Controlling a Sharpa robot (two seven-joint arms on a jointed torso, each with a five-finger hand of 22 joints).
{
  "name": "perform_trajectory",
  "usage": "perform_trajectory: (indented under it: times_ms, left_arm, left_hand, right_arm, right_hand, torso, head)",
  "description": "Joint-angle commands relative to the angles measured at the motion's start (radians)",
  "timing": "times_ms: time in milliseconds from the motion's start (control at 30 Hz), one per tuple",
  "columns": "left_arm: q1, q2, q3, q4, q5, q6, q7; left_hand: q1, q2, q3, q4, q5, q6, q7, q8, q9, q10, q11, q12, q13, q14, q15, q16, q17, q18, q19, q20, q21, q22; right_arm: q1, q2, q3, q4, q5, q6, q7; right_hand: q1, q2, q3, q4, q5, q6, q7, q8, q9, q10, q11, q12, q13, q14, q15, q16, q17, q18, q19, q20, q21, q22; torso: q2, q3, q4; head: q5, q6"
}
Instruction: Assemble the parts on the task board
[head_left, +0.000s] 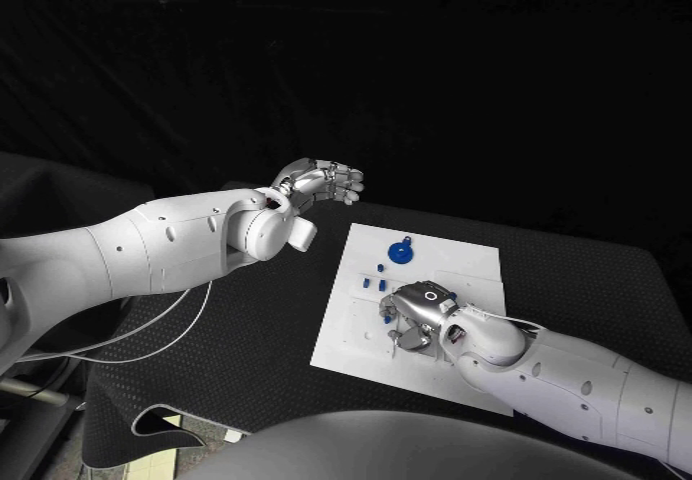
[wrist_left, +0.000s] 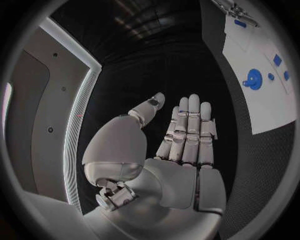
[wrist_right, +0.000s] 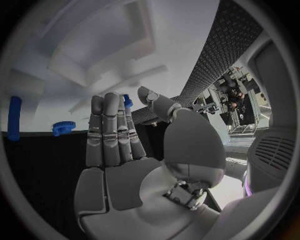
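The white task board (head_left: 464, 256) lies in the middle of the table. A round blue part (head_left: 400, 250) sits near its far edge, with small blue parts (head_left: 375, 270) just nearer to me. My right hand (head_left: 420, 316) rests over the board's middle, fingers straight and held together. A small blue part (wrist_right: 127, 102) shows just past its fingertips, between them and the thumb; I see no grip on it. My left hand (head_left: 322, 183) hangs in the air beyond the board's far left corner, palm flat, fingers straight (wrist_left: 189, 131), holding nothing. From there the board (wrist_left: 270, 112) and round part (wrist_left: 253, 79) are visible.
A long blue peg (wrist_right: 14, 117) and a toothed blue wheel (wrist_right: 62, 127) lie at the board's edge near the right hand. A thin white cable (head_left: 159, 335) loops over the black mat on the left. The mat's front corner (head_left: 144, 425) curls up.
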Motion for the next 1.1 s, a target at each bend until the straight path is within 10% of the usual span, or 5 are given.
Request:
perform_trajectory:
  times_ms: [33,333,600,767,1100]
  left_arm:
    - [0.001,0.000,0.001,0.002,0.005,0.014,0.005]
    - [0.001,-0.003,0.001,0.002,0.005,0.017,0.003]
    - [0.001,-0.010,0.001,0.000,0.005,0.017,0.003]
    - [0.001,-0.013,0.001,0.000,0.005,0.017,0.003]
    - [0.001,-0.011,0.001,-0.001,0.005,0.017,0.002]
  left_hand:
    - [-0.009,0.000,-0.001,0.007,0.001,-0.006,-0.003,0.004,-0.001,-0.005,0.001,-0.005,-0.001,0.002,0.007,-0.004,0.002,0.015,0.002,0.005,-0.004,0.002]
    - [-0.009,-0.001,-0.001,0.007,0.001,-0.007,-0.002,0.003,-0.002,-0.006,0.001,-0.005,-0.002,0.002,0.007,-0.005,0.003,0.015,0.002,0.005,-0.005,0.002]
    - [-0.009,-0.001,-0.001,0.007,0.001,-0.008,-0.002,0.003,-0.002,-0.006,0.001,-0.005,-0.002,0.002,0.008,-0.006,0.004,0.015,0.002,0.005,-0.005,0.002]
    - [-0.009,-0.001,-0.001,0.007,0.001,-0.008,-0.002,0.004,-0.002,-0.006,0.001,-0.005,-0.002,0.002,0.008,-0.007,0.005,0.015,0.001,0.005,-0.006,0.003]
    - [-0.008,-0.002,-0.001,0.007,0.001,-0.008,-0.002,0.004,-0.002,-0.006,0.001,-0.005,-0.002,0.002,0.008,-0.008,0.007,0.015,0.001,0.005,-0.006,0.003]
  right_arm:
    - [0.000,-0.011,0.000,0.016,0.012,-0.046,0.000]
    - [0.015,-0.040,0.005,0.063,0.013,-0.114,-0.028]
    - [0.057,-0.096,0.047,0.142,0.068,-0.102,-0.017]
    - [0.111,-0.153,0.069,0.181,0.114,-0.009,-0.025]
    - [0.157,-0.207,0.070,0.127,0.117,0.166,-0.052]
  right_hand:
    - [0.001,-0.011,-0.007,-0.003,0.005,-0.006,0.000,-0.005,-0.002,-0.009,0.002,0.006,0.003,0.000,0.009,0.007,0.002,0.009,-0.008,-0.003,0.005,0.023]
    - [0.019,-0.016,0.011,0.001,-0.011,-0.005,0.000,-0.004,-0.005,-0.010,0.002,0.011,0.000,0.002,0.008,0.012,0.005,0.009,-0.007,-0.004,0.010,0.022]
    - [0.018,-0.015,0.016,0.003,-0.011,-0.002,-0.001,-0.002,-0.006,-0.007,0.001,0.013,-0.001,0.006,0.007,0.017,0.007,0.009,-0.003,-0.005,0.016,0.023]
    - [0.017,-0.015,0.015,0.005,-0.019,0.000,-0.001,-0.001,-0.007,-0.005,-0.001,0.013,-0.002,0.015,0.006,0.024,0.010,0.009,0.004,-0.008,0.023,0.023]
    - [-0.037,-0.017,-0.072,-0.024,-0.033,-0.037,0.003,-0.018,-0.020,-0.083,0.023,0.001,-0.028,-0.003,0.029,0.025,0.015,0.008,-0.014,-0.006,0.032,0.023]
  torso:
    - [0.000,0.0004,-0.0007]
    - [0.000,0.0009,-0.0010]
    - [0.000,0.0018,-0.0018]
    - [-0.001,0.0012,-0.0030]
    - [-0.001,0.0010,-0.0030]
  head:
    - [-0.001,0.000]
    - [-0.010,0.000]
    - [-0.024,0.012]
    - [-0.038,0.023]
    - [-0.061,0.038]
